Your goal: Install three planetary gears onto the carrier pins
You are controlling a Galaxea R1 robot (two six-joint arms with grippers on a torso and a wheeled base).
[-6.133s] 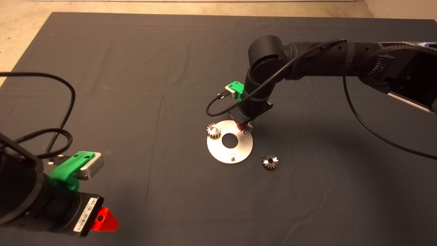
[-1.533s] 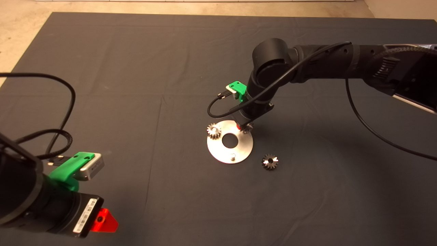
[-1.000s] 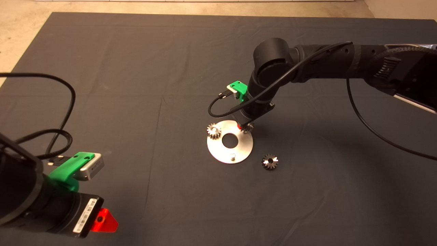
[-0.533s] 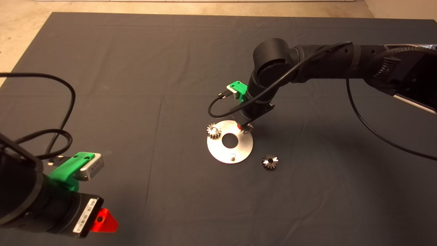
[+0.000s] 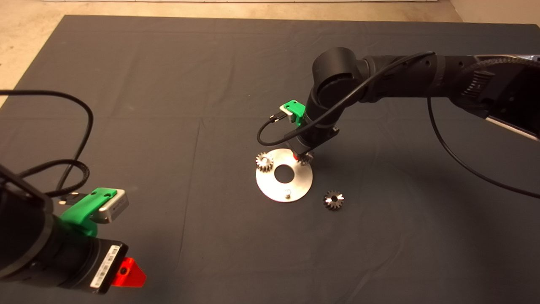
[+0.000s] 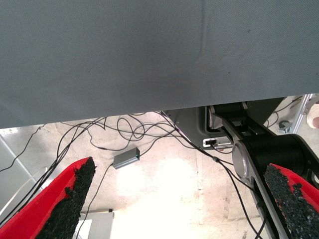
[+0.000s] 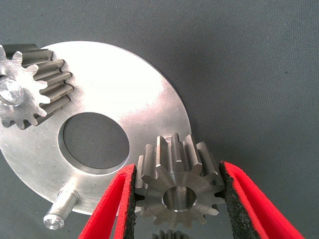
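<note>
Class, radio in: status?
Right gripper shut on second gear over disc. Left gripper open, parked. One gear pinned, one on mat. Nothing blocking.

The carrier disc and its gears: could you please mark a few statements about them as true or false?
1. One gear already sits on a pin of the silver disc. True.
2. The right gripper holds a gear between its fingers. True.
3. All three pins carry gears. False: one pin stands bare.
4. The third gear lies on the disc. False: it lies on the mat, beside the disc.
5. The left gripper is shut on a gear. False: it is open and empty, parked at the mat's lower left edge.
</note>
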